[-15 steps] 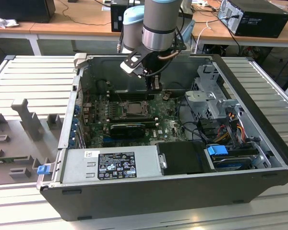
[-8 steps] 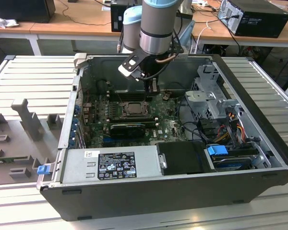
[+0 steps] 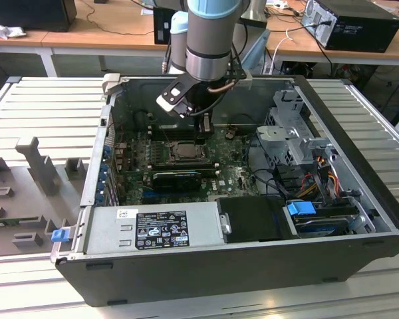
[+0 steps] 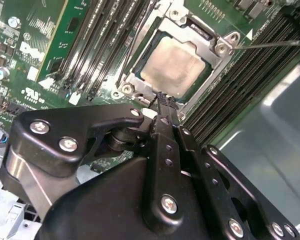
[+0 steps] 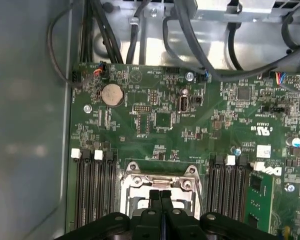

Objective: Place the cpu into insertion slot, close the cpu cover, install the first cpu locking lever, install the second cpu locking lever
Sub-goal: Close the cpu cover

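Observation:
The cpu (image 4: 174,65) lies flat in the insertion slot (image 3: 185,150) on the motherboard, its silvery top showing through the window of the cpu cover (image 4: 138,83). The cover lies down flat around the chip. My gripper (image 4: 163,98) is shut with nothing between its fingers, its tips just above the socket's edge. In the first wrist view the closed fingertips (image 5: 160,195) hang over the metal frame (image 5: 140,181). A thin metal lever rod (image 4: 270,44) runs out from one socket corner. In the exterior view the gripper (image 3: 204,123) hangs inside the open computer case, over the socket.
Memory slots (image 4: 105,40) flank the socket on both sides. An expansion card sits beyond the slots on one side. The power supply (image 3: 153,229), drive cage (image 3: 289,136) and cable bundles (image 3: 319,179) crowd the case. The case walls (image 3: 100,153) close in all round.

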Robot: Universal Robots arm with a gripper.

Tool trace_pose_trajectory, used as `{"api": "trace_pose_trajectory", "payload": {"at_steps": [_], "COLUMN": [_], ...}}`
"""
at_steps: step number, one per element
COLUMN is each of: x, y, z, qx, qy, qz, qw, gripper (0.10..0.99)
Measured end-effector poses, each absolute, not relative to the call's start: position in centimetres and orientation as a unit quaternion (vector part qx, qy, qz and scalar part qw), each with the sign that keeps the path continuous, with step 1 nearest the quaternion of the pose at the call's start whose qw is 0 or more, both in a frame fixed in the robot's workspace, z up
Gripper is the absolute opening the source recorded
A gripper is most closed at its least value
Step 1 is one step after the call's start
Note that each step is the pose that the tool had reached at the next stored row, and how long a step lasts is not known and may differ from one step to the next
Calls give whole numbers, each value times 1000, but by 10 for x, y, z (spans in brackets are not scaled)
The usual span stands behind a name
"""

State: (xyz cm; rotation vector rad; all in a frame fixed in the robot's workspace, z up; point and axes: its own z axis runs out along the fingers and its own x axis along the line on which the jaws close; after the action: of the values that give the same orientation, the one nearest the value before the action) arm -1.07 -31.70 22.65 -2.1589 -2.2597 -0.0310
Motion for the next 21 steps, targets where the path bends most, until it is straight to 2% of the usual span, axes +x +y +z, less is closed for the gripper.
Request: {"api": "trace_pose_trajectory", "payload": {"at_steps": [21], "x": [-34], "y": [-317], "z": [220], "qx": [-688], "qy": [-725], "qz": [-10], "qw": [8], "gripper": [106]}}
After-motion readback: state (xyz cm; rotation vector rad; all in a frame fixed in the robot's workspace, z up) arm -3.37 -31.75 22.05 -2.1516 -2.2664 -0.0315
